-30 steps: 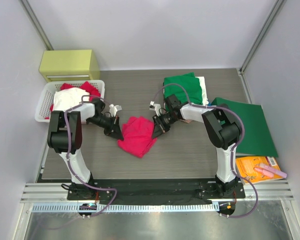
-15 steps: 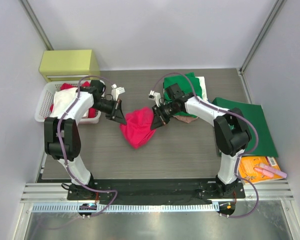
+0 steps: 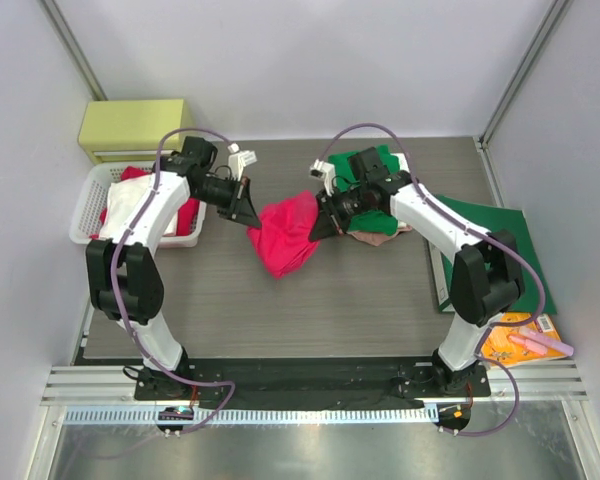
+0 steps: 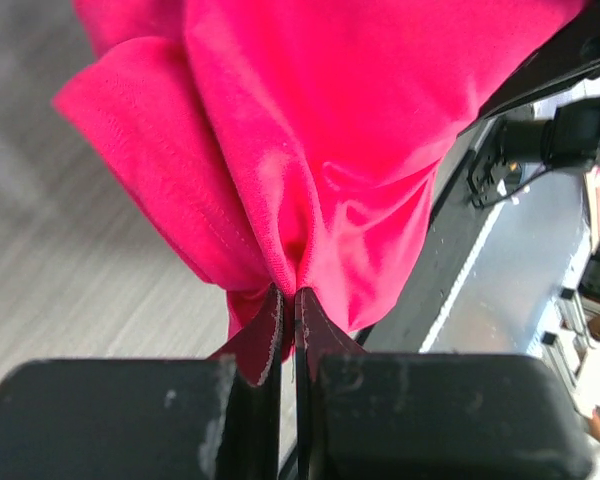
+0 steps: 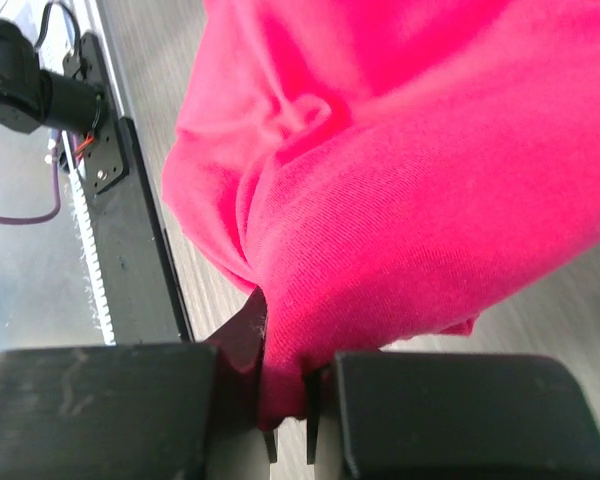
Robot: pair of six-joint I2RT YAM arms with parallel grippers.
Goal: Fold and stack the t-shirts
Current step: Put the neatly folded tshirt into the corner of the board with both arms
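pinkish-red cloth hangs bunched between the two arms over the middle of the grey wood-grain worktop: it is the pinkish-red t-shirt, held up by one pinch at each side. the left tool is clamped down to a sliver on a gathered edge of the shirt, with the cloth spilling up and away from its dark fingertips in the left wrist view. the right tool is narrow as well and grips a thick fold of the same shirt between its black pads. from above, the left tool and right tool face each other, close together, and the shirt sags in a crumpled point toward the near edge; whether its lowest fold touches the worktop i cannot tell. just behind the right arm lies the green t-shirt, and the beige-pink t-shirt shows under that arm. a white basket at the left holds red and white cloth, with a yellow-green box behind it. a dark-green folder lies flat at the right.
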